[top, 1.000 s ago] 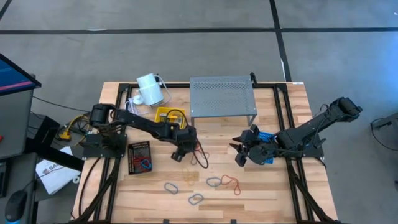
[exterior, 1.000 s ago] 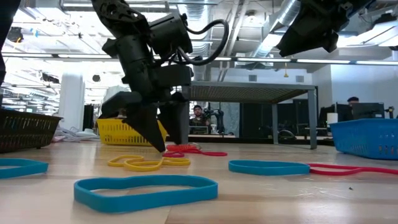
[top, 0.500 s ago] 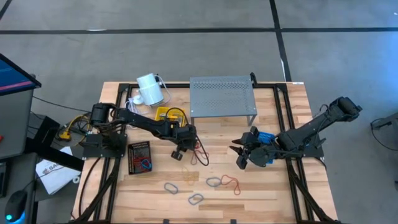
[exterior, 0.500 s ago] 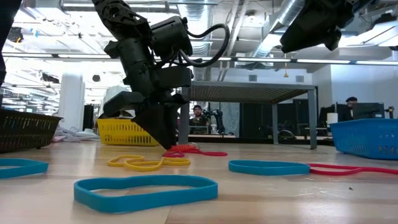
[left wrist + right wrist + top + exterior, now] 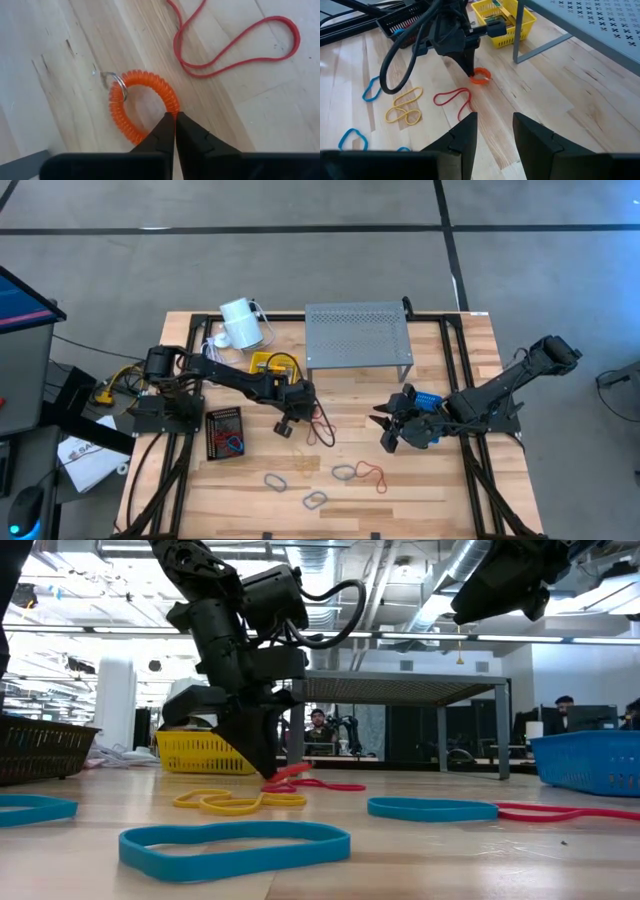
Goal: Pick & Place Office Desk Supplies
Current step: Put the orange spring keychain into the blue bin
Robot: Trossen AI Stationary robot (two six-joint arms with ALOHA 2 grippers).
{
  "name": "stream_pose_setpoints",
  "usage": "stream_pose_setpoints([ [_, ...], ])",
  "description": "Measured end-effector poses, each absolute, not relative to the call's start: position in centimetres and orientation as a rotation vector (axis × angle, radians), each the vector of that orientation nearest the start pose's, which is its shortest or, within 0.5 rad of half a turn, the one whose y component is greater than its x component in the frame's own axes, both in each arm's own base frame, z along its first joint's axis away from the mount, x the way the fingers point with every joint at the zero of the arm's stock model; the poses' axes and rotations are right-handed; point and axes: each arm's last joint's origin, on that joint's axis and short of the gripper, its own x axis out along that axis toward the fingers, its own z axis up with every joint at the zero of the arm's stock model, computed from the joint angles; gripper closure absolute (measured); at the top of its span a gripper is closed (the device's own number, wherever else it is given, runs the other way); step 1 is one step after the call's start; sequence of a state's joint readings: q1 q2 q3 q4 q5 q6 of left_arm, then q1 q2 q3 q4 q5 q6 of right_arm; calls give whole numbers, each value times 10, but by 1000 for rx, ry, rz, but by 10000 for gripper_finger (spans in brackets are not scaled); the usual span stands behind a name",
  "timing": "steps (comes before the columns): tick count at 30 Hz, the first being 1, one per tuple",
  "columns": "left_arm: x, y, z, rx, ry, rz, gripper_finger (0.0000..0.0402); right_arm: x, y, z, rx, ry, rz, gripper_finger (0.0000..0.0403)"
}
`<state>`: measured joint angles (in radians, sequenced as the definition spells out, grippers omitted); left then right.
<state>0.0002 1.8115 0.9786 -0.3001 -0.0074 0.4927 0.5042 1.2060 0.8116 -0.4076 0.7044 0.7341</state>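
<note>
An orange coiled loop [image 5: 145,100] with a small metal ring [image 5: 116,84] lies on the wooden table [image 5: 430,470] left of centre, and my left gripper [image 5: 175,120] is shut on it. The right wrist view shows the same gripper [image 5: 470,72] and loop [image 5: 481,76]. A red rubber band [image 5: 235,45] lies just beside them. A yellow band [image 5: 235,802] and blue bands [image 5: 235,845] lie nearer the front edge. Above the table's right half, my right gripper [image 5: 385,430] hangs open with nothing between its fingers. My left gripper pinches the orange loop's coiled rim [image 5: 172,106] between its two fingertips, on the side away from the metal ring. The fingers come steeply from above, slanting down. The loop still lies on the table by its ring side.
A grey perforated shelf [image 5: 358,332] stands at the back centre, with a yellow basket [image 5: 272,367] and a white cylinder [image 5: 240,322] to its left. A black basket [image 5: 225,432] sits at the left, a blue basket [image 5: 427,398] under my right arm.
My left gripper has shut onto the orange loop while staying where it was. The loop has stayed on the table.
</note>
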Motion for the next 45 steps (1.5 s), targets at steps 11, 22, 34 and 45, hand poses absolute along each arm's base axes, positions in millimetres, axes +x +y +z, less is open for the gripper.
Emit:
stream_pose_setpoints([
  [11, 326, -4, 137, 446, 1138, -295, 401, 217, 98, 247, 250, 544, -412, 280],
  [22, 320, -4, 141, 438, 1176, -305, 401, 217, 98, 247, 252, 542, -410, 280],
  [34, 320, -4, 141, 437, 1178, -304, 379, 217, 99, 247, 255, 539, -409, 280],
  [45, 319, -4, 141, 431, 1189, -312, 307, 218, 98, 247, 255, 538, -409, 280],
])
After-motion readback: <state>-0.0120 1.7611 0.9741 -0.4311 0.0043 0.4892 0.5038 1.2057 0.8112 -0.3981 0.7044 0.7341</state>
